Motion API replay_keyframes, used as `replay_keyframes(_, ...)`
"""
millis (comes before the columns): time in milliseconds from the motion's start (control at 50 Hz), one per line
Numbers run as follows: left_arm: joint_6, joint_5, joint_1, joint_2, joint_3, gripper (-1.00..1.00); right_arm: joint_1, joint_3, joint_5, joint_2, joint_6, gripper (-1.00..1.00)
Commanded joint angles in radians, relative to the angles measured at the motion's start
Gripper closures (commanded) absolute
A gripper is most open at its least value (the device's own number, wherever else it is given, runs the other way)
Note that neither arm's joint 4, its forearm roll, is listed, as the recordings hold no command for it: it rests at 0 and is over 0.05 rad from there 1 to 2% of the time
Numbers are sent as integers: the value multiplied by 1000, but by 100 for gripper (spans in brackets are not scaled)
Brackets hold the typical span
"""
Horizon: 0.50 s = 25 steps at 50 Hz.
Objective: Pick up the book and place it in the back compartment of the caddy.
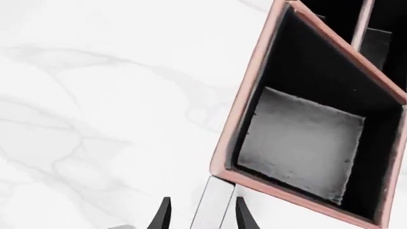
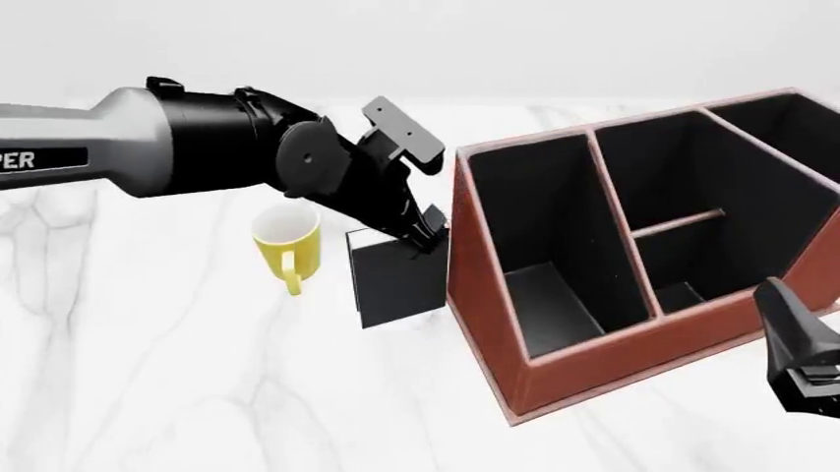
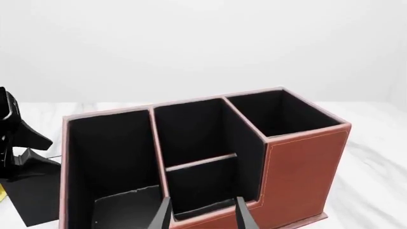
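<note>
Just left of the caddy (image 2: 577,364), the left gripper (image 2: 423,236) is open over the book (image 2: 393,280); the right gripper (image 3: 202,214) stays apart, holding nothing.

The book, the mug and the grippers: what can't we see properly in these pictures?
- The book: front view, its top edge is hidden by the left gripper.
- The yellow mug: front view, the left arm covers its far rim.
- The right gripper: cut off by the front view's right edge; only its fingertips show in the right wrist view.
- The caddy: its far right corner is cropped in the front view.
</note>
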Motion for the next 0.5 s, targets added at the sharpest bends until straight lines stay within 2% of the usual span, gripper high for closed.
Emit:
replay_keyframes(20, 11, -9, 30, 48, 14, -100, 1, 0, -3, 4, 2, -100)
replay_keyframes(140, 23, -25, 43, 72, 6, -100, 0, 0, -1, 2, 2, -100)
replay_keyframes(500, -11, -116, 25, 106, 60, -100, -2, 0, -18, 22, 6, -100)
